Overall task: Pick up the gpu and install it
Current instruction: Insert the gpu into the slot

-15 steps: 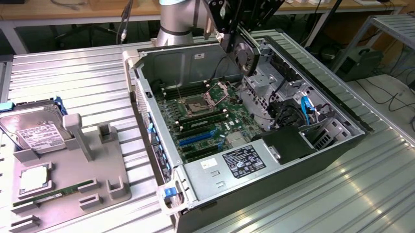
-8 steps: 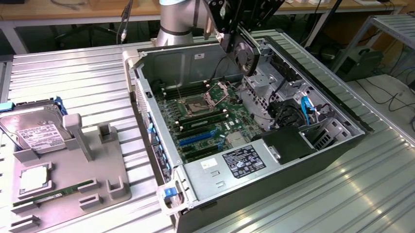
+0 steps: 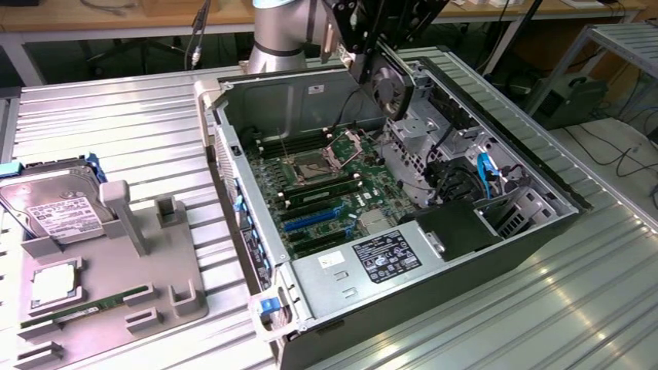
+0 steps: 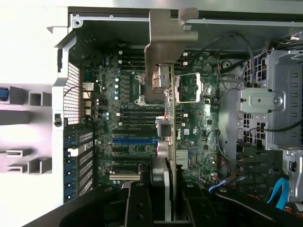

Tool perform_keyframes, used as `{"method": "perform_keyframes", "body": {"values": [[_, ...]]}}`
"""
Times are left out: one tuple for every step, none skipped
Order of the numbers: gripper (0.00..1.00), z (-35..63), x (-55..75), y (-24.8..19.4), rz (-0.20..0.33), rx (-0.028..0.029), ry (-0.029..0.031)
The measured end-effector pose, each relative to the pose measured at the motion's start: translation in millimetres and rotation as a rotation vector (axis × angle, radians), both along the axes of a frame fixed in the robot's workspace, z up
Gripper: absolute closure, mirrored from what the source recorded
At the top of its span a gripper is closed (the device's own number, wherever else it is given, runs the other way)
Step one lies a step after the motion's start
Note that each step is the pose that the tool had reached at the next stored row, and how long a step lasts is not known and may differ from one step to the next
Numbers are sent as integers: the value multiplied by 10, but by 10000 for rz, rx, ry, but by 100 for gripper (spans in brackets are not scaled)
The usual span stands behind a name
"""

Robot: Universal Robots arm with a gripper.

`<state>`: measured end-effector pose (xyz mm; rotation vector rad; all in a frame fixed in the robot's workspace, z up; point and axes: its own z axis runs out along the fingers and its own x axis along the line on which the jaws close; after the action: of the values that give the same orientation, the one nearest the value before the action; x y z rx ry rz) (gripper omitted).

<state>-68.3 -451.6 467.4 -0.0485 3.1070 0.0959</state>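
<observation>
My gripper is shut on the gpu, a dark card with a round fan on its face, held upright over the far end of the open computer case. In the wrist view the gpu appears edge-on, its silver bracket at the far end, and my gripper clamps it from both sides. Below the card lies the green motherboard with its one blue expansion slot; the same blue expansion slot shows beside the card's edge. The card hangs above the board without touching it.
On the exterior view's left a grey fixture holds a silver hard drive, a processor and a green memory stick. Inside the case sit the power supply, a metal drive cage and loose cables.
</observation>
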Motion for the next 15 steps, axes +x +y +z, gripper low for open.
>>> {"method": "perform_keyframes", "body": {"values": [[71, 0, 0, 0, 145, 0, 0], [71, 0, 0, 0, 258, 0, 0], [71, 0, 0, 0, 378, 0, 0], [71, 0, 0, 0, 517, 0, 0], [71, 0, 0, 0, 681, 0, 0], [71, 0, 0, 0, 860, 0, 0], [71, 0, 0, 0, 1043, 1, 0], [71, 0, 0, 0, 1213, 0, 0], [71, 0, 0, 0, 1384, 0, 0], [71, 0, 0, 0, 1603, 0, 0], [71, 0, 0, 0, 1789, -1, 0], [71, 0, 0, -1, 2027, -1, 0], [71, -1, 0, -1, 2283, -2, 1], [71, -3, 0, -1, 2541, 0, 0], [71, -5, 0, -2, 2979, 0, 0]]}}
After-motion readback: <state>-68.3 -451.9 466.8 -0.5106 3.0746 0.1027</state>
